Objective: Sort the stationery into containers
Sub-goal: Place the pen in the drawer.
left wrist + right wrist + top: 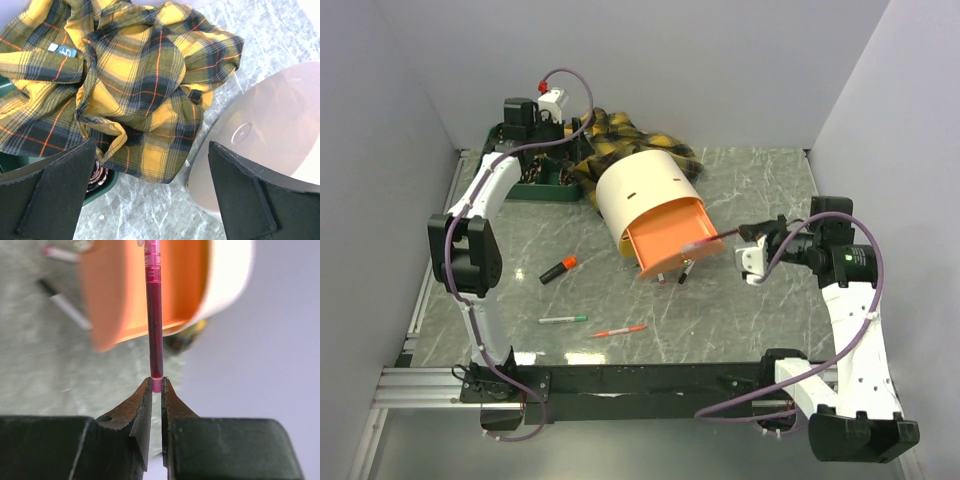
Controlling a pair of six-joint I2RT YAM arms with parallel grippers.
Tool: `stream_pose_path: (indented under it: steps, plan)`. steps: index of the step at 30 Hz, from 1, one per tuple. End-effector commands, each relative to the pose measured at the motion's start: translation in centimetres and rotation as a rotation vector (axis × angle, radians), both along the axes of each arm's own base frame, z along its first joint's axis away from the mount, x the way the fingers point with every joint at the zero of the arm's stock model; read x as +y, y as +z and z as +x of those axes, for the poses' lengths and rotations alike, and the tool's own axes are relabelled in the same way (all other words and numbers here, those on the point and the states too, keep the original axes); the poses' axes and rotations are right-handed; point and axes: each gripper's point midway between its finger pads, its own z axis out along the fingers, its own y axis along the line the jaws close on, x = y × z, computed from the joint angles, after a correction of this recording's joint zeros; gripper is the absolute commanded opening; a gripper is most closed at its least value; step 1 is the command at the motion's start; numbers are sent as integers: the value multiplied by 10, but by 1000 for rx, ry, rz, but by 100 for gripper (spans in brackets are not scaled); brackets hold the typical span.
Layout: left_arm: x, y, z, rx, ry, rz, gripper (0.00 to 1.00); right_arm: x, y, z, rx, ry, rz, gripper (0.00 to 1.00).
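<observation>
Right end effector (156,383), clamped on the tail of a thin magenta plastic pen (154,315), points its long axis left, tip reaching the orange inner tray (125,290) of the cream cylindrical drum (640,185); left end effector (150,187) gapes empty, far off

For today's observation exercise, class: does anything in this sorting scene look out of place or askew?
Yes. The cream drum stands upright but turned at an angle, its orange tray sticking out of the mouth. A plaid cloth is heaped over one end of the green tray.
</observation>
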Motion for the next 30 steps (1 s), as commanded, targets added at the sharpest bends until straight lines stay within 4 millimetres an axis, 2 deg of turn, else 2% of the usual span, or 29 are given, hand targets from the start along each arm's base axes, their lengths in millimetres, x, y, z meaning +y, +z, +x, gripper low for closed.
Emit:
stream_pose_path:
  steps: [1,6,11,15,19,25,30]
  plan:
    - [-3,42,-9,-88,-29,-39,99,24,62,35,-191,0,97,0]
    - [-3,41,-15,-81,-32,-47,99,39,67,49,-181,5,124,0]
    - [-1,48,-20,-94,-29,-44,100,57,46,67,-195,33,50,0]
    - [3,52,-22,-98,-21,-45,99,63,31,86,-180,18,-10,0]
    - [5,50,-26,-91,-16,-45,99,59,23,99,-199,-10,-77,0]
    - [10,46,-27,-82,-6,-43,100,61,8,99,-191,28,-144,0]
    - [11,42,-25,-70,-6,-49,99,72,-1,93,-173,87,-150,4]
